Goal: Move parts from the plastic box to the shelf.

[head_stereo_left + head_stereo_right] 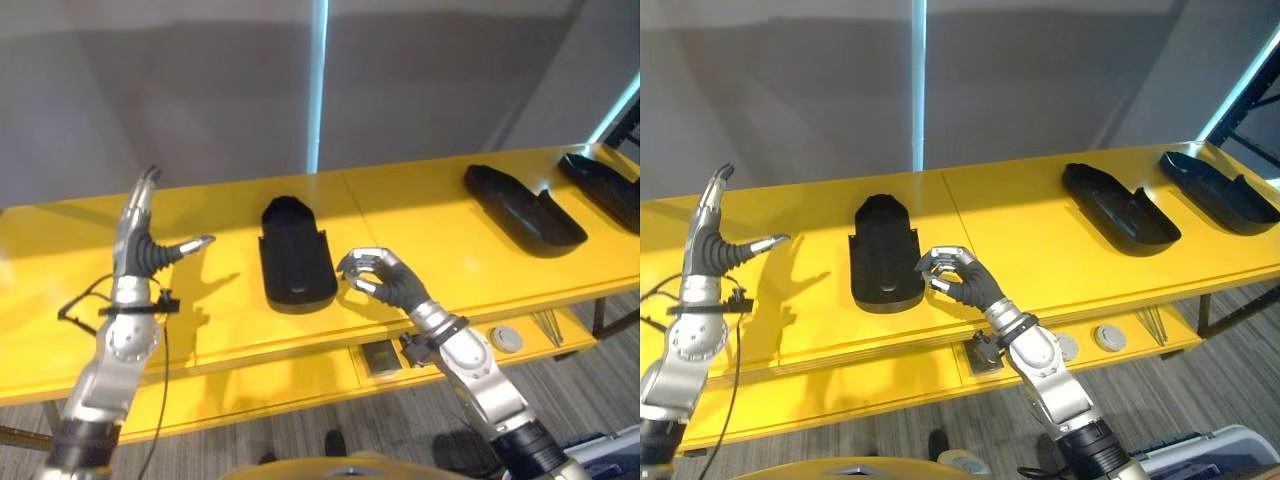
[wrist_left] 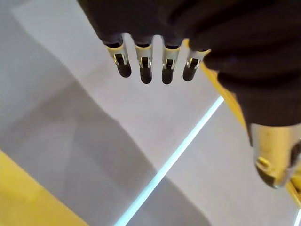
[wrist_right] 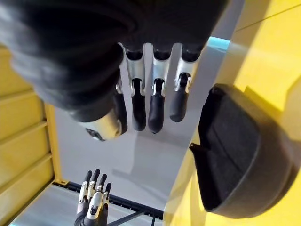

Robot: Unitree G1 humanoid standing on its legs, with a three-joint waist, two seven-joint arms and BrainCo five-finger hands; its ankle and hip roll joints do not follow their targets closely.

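While the right robot hand [image 1: 960, 280] hangs low over the yellow shelf [image 1: 1040, 260], its fingers [image 3: 155, 106] are curled in and hold nothing. Just beside it, on its left, a black part [image 1: 883, 262] lies flat on the shelf, close to the fingertips, but I cannot tell if they touch. Two more black parts lie well off to its right: one [image 1: 1118, 210] past the middle of the shelf, and one [image 1: 1220, 193] near the far right end.

The left robot hand [image 1: 140, 240] is held up above the left end of the shelf, well apart from the near part. Its fingers [image 2: 143, 66] are straight and point up, its thumb sticks out to the side, and it holds nothing.

Under the shelf edge, by the right arm, two small round grey things [image 1: 1110, 338] sit on a lower ledge.
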